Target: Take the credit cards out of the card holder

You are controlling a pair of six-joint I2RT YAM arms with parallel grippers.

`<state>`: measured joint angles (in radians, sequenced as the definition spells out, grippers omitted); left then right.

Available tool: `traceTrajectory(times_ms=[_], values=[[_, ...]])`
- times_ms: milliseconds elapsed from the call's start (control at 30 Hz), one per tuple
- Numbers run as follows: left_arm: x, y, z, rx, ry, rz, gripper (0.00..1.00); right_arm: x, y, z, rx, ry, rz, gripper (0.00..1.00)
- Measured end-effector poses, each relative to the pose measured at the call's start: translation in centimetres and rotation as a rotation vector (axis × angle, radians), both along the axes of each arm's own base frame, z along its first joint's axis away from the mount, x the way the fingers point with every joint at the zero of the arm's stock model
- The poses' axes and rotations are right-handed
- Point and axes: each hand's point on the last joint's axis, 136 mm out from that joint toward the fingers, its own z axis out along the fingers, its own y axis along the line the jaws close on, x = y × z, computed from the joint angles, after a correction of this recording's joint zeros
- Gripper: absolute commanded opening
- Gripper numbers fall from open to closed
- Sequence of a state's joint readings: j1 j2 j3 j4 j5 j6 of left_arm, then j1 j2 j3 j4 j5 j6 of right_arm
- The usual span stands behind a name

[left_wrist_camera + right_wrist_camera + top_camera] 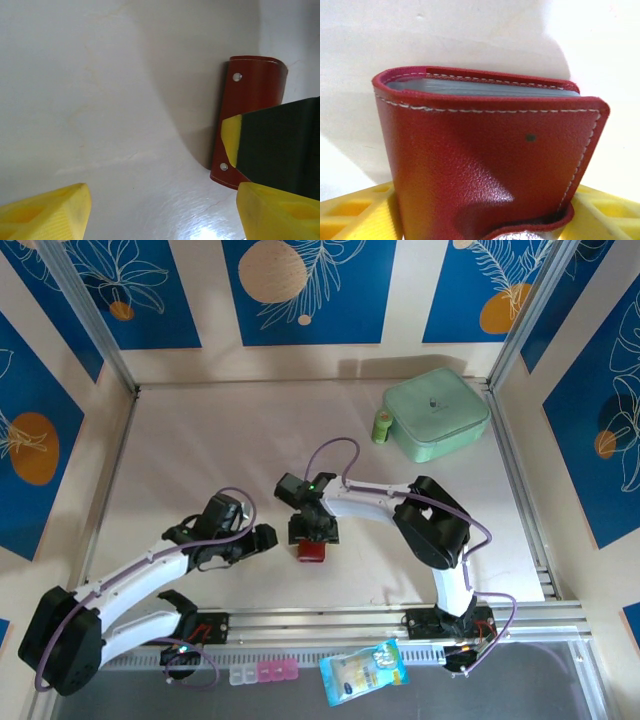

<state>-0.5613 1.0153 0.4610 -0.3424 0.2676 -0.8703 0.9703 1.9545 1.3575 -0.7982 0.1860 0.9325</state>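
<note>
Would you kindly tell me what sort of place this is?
Probably a robot test cell rather than a home or shop: a white table boxed in by aluminium posts and blue leaf-print panels.

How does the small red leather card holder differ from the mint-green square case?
The red leather card holder is much smaller than the mint-green square case. The card holder is pinched in the right gripper; the case lies free on the white table, at the far right corner. Both look closed.
</note>
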Motion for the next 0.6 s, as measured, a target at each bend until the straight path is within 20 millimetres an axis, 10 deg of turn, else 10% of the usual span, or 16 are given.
traceTrajectory(times_ms=[600], values=[[0.3, -3.9, -0.3, -0.09, 0.03, -0.034, 0.53, -1.6, -0.9, 2.2, 0.107, -0.014, 0.074, 0.83]])
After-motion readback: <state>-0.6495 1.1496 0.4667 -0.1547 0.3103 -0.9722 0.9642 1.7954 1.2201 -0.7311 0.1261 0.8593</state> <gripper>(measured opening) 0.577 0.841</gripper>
